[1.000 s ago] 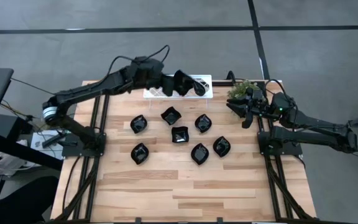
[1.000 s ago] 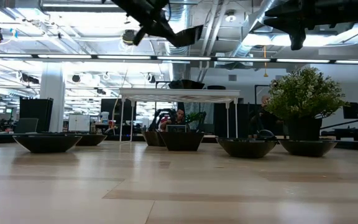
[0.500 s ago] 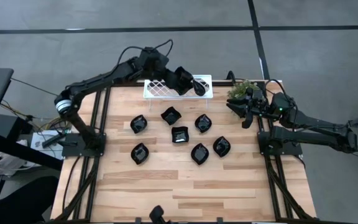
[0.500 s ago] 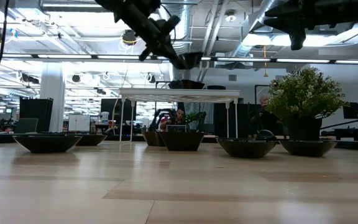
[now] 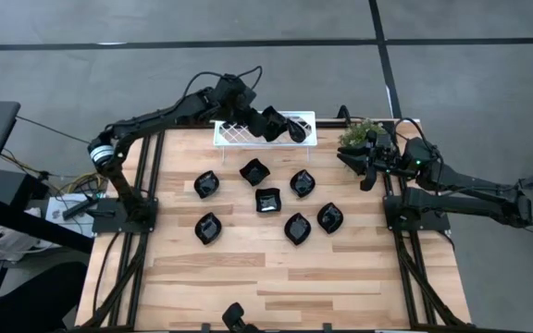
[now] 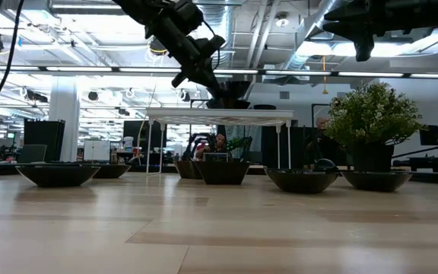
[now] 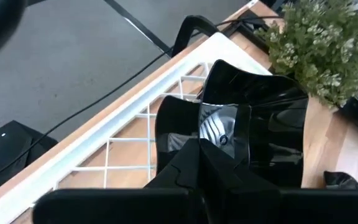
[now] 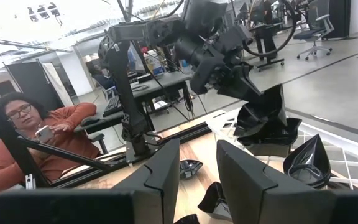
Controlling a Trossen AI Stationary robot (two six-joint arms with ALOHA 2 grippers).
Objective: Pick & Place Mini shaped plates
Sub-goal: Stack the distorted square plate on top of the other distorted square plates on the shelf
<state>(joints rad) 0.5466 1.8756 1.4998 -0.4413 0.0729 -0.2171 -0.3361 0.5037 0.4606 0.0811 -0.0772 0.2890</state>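
Plate (image 5: pixel 273 123) pinched in my left gripper (image 5: pixel 265 122) over the white tray (image 5: pixel 234 132), one plate already there; seven wait on the table (image 5: pixel 248 268). My right gripper (image 5: pixel 366 168) hangs part-open, empty.

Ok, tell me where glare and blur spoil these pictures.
Low view: bright ceiling lights leave the left arm's gripper and the dishes as silhouettes. Left wrist view: a striped reflection gleams on the held black plate; its own fingers are soft. Right wrist view: the near fingers blur.
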